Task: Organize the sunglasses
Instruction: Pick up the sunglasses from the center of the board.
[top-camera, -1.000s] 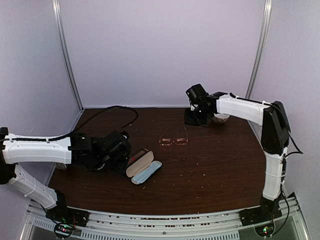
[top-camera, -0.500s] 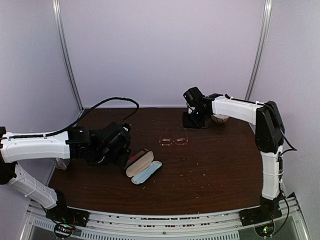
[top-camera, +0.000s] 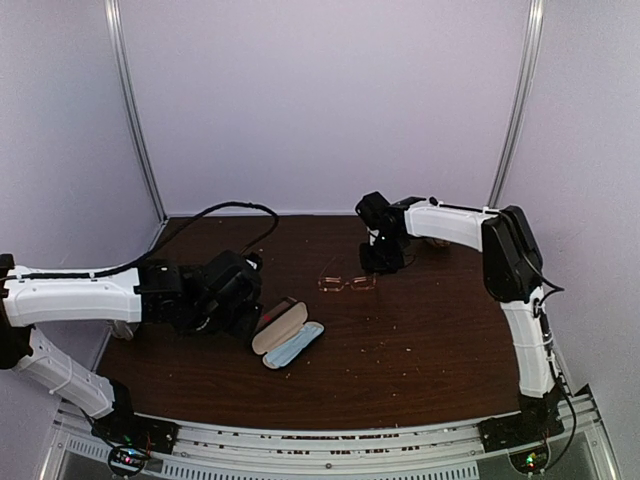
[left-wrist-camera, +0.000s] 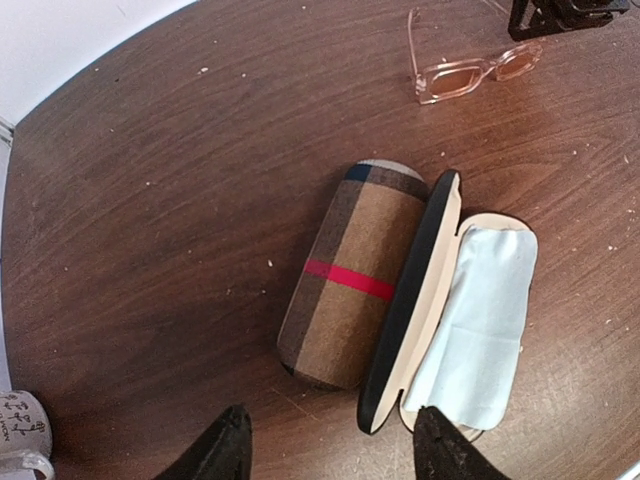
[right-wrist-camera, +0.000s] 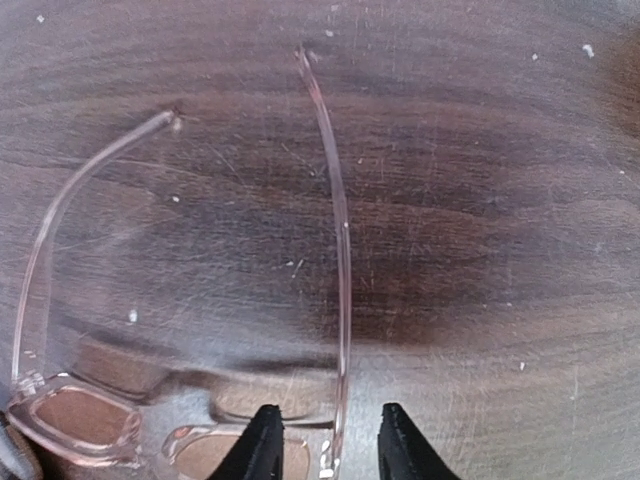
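Note:
One pair of sunglasses (top-camera: 347, 283) lies on the dark wooden table (top-camera: 430, 340), its pinkish thin frame unfolded and temples pointing to the back. My right gripper (top-camera: 383, 257) hangs low over its right end. In the right wrist view the right gripper (right-wrist-camera: 330, 447) is open, with the right temple (right-wrist-camera: 340, 250) running between the fingertips near the hinge. The left gripper (left-wrist-camera: 330, 455) is open and empty, just short of the near ends of the two cases. The left wrist view also shows the sunglasses (left-wrist-camera: 470, 72) at the top right.
A brown plaid case (left-wrist-camera: 345, 285) with a red stripe lies shut. Beside it a black case (left-wrist-camera: 420, 300) lies open with a light blue cloth (left-wrist-camera: 475, 320) inside. A white mug (left-wrist-camera: 20, 440) stands near the left arm. A black cable (top-camera: 235, 210) loops at the back.
The right arm has swung left and toward the front, from the back of the table to the sunglasses, and its jaws have opened. The left arm has barely shifted.

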